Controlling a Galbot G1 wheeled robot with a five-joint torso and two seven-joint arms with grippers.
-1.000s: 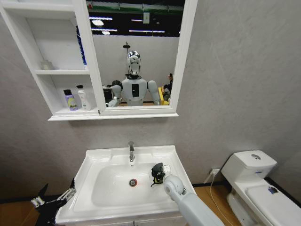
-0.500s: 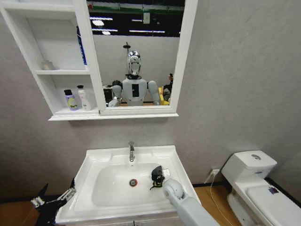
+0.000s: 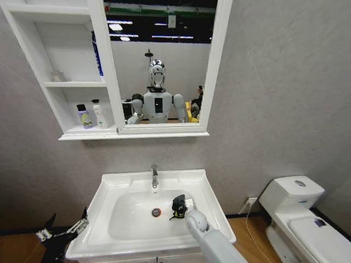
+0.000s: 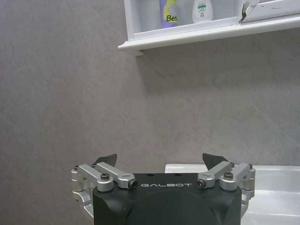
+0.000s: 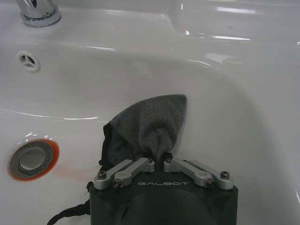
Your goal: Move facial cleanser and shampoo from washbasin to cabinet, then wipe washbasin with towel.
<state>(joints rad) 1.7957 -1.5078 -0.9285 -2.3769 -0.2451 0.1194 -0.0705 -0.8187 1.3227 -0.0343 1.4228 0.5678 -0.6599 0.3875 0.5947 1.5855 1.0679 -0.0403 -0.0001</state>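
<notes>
Right arm: reaches forward and down from the lower right into the bowl of the washbasin (image 3: 211, 189), its rounded grey wrist joint over the bowl's front right slope.
Right tool (image 5: 158, 161): low inside the washbasin bowl, right of the drain; fingers closed together, pinching a fold of the towel (image 5: 145, 129), which bunches ahead of the fingertips against the bowl wall.
Left arm: held low, outside the washbasin's left front corner, apart from the rim.
Left tool (image 4: 160, 158): pointing up toward the wall left of the washbasin; its two dark fingertips (image 4: 106, 159) stand wide apart with nothing between them.
</notes>
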